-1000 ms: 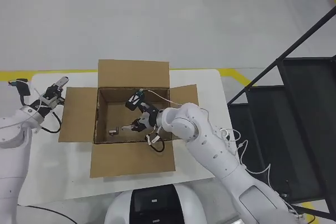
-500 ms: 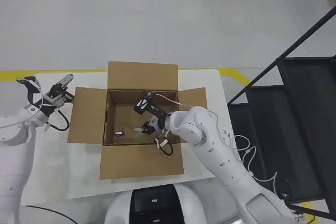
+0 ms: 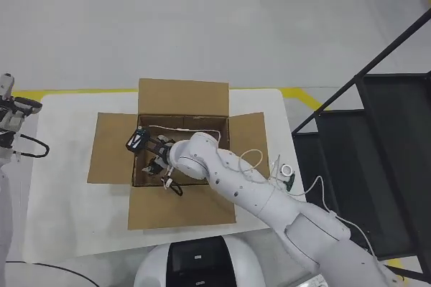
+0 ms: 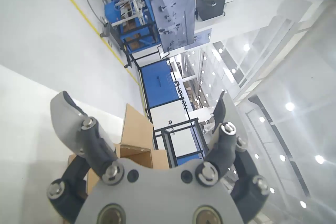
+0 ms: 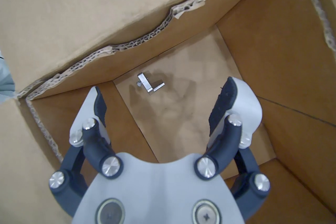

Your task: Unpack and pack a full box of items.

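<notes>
Top view: well to the left of the cardboard box (image 3: pixel 179 97), the left gripper (image 4: pixel 141 101) hangs with its fingers spread wide and nothing between them. The box stands on a white table (image 3: pixel 72 208), all four flaps folded out. Inside the box, close to its left wall, the right gripper (image 5: pixel 163 89) hovers, fingers parted and empty, above a small metal bracket (image 5: pixel 150 85) lying on the box floor near a corner.

Open cardboard box (image 3: pixel 183 94) on white table (image 3: pixel 66 188), right gripper (image 3: pixel 156 162) inside it
</notes>
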`<state>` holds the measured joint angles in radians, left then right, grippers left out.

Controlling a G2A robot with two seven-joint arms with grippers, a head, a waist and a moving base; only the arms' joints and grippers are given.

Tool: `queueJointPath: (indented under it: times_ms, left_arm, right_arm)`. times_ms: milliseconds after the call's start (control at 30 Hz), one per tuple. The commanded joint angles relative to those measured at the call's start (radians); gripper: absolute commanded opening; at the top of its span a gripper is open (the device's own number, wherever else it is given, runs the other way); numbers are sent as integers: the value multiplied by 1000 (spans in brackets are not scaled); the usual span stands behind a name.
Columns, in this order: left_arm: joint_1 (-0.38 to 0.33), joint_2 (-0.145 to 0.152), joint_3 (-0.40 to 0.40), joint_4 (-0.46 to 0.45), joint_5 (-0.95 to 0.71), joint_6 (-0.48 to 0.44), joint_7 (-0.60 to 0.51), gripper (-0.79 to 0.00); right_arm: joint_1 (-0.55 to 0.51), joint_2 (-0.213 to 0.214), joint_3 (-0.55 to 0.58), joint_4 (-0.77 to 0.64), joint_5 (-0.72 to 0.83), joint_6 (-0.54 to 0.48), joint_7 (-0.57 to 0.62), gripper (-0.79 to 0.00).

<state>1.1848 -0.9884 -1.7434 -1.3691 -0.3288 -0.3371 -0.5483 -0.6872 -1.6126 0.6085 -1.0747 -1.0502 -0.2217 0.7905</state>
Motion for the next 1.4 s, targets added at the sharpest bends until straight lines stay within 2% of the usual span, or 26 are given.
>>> queueJointPath:
  times_ms: [0,300,533,667,767,800,833,867,900,933,1033,1367]
  left_arm:
    - [0,0,2,1,0,1,-1,0]
    - [0,0,2,1,0,1,-1,0]
    - [0,0,2,1,0,1,-1,0]
    - [0,0,2,1,0,1,-1,0]
    - [0,0,2,1,0,1,-1,0]
    - [0,0,2,1,0,1,-1,0]
    - [0,0,2,1,0,1,-1,0]
    - [0,0,2,1,0,1,-1,0]
    - [0,0,2,1,0,1,-1,0]
    - [0,0,2,1,0,1,-1,0]
    - [0,0,2,1,0,1,-1,0]
    - [0,0,2,1,0,1,-1,0]
  right_arm:
    - [30,-18,-23,58,12,-23,-1,0]
    - [131,-99,-115,283,13,-147,-73,0]
    - [169,-152,-158,433,-2,-196,-135,0]
    - [180,-177,-167,500,2,-227,-183,-40]
    - [185,-193,-172,541,2,-252,-227,-99]
    - [186,-196,-172,556,1,-261,-245,-142]
    - [188,-200,-175,567,-7,-271,-263,-142]
    - [190,-202,-171,573,-3,-283,-299,-105]
    - [191,-202,-163,583,6,-293,-341,-31]
    - [197,-201,-158,591,2,-299,-375,0]
    - [201,-194,-143,617,-3,-318,-449,0]
    - [193,-177,-128,628,-44,-369,-512,0]
